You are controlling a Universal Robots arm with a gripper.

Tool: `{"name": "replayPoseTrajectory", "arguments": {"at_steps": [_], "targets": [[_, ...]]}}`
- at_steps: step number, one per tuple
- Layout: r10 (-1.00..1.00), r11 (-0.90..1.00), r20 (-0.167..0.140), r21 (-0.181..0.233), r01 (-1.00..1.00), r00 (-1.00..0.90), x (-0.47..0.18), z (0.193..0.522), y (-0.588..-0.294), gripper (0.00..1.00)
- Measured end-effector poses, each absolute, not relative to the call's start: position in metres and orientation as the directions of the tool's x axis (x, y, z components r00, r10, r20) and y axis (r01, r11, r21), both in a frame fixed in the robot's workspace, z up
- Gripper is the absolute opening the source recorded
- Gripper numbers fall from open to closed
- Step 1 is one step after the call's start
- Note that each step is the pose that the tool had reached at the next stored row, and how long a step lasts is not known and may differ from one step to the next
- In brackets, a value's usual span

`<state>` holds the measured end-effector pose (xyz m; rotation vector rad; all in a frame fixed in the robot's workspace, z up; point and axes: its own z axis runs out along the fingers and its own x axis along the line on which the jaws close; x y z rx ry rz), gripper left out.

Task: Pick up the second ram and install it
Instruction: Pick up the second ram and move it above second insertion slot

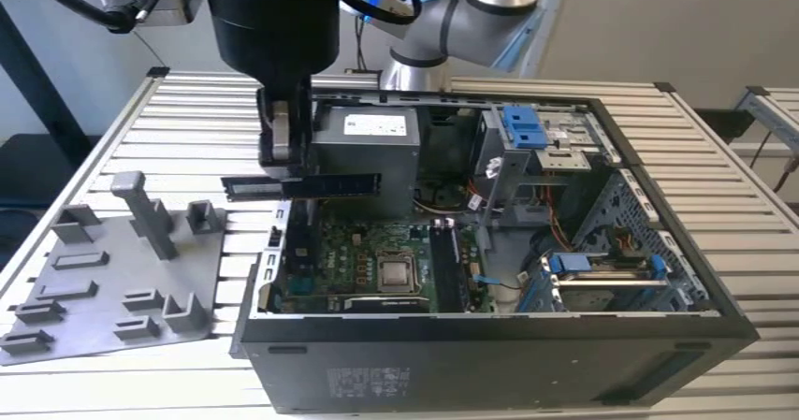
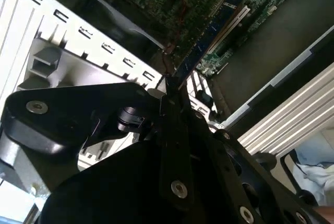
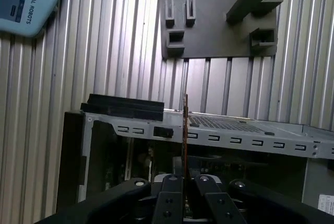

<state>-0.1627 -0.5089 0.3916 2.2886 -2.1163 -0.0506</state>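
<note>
Pincer (image 1: pixel 290 169) clamped on second ram (image 1: pixel 343 184), centre-left of exterior view, over PC case (image 1: pixel 500 354) edge. Ram prob. light, stiff, thin, fragile. Best hold: mid-length, flat faces.

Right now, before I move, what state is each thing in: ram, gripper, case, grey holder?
second ram: in the air, level, clamped over the case's edge.
gripper: shut on the second ram.
computer case: side open, motherboard exposed.
grey holder: flat on the table.
</note>
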Motion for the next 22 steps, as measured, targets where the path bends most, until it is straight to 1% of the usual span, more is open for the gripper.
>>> {"name": "replayPoseTrajectory", "arguments": {"at_steps": [22], "targets": [[-0.997,-0.078,-0.008,0.04,-0.996,0.078,-0.104,0.394,-0.509,0.14]]}}
